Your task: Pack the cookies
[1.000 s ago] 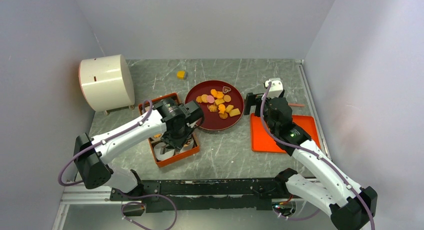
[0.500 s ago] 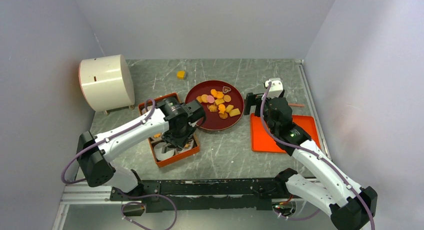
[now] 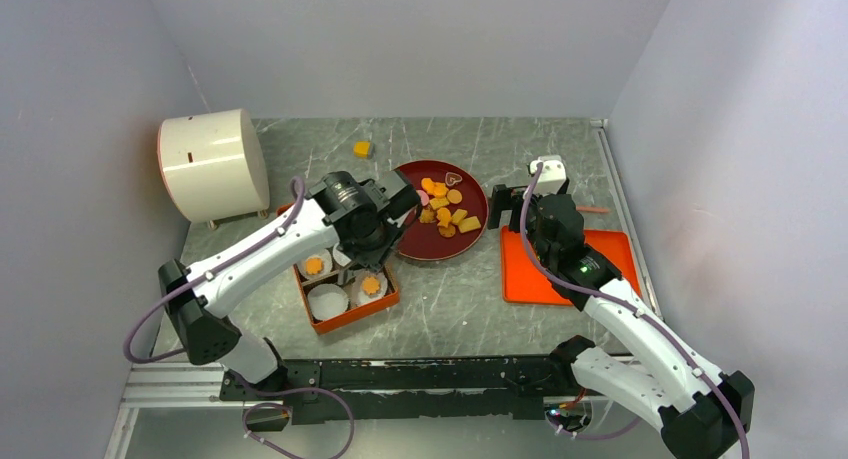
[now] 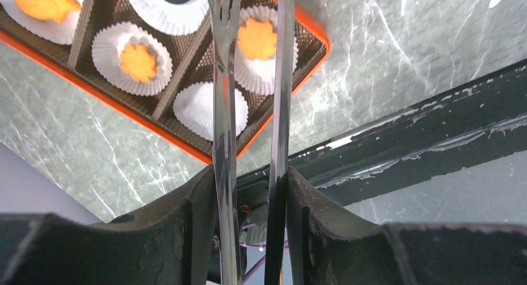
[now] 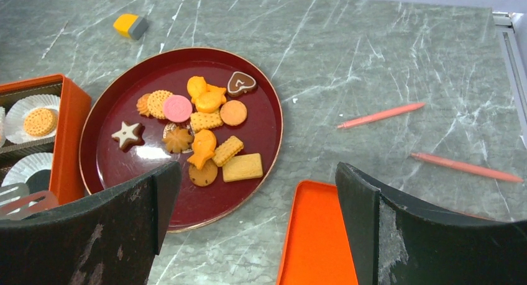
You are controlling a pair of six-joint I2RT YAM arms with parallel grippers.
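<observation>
At the far left a white drum (image 3: 212, 164) lies on its side on the counter (image 3: 450, 309); just right of it the orange box (image 3: 358, 316) now shows its paper cups (image 3: 328, 301) — a second ago the left arm lay over them; from above, two cups hold orange cookies (image 3: 371, 284) and one is bare. The left tool (image 4: 248, 185) is clamped on a pair of metal tongs (image 4: 224, 111), whose blades stand apart with nothing between them; it has swung up from the box toward the near-left rim of the red plate (image 5: 264, 120). Most cookies sit heaped on that plate — orange and yellow, with a pink round, a white star and a dark heart. The right tool (image 5: 258, 173) hangs unmoved just right of the plate, fingers spread wide and empty; an orange tray (image 5: 317, 235) lies beneath that arm; two pink pens (image 5: 380, 115) lie farther right.
</observation>
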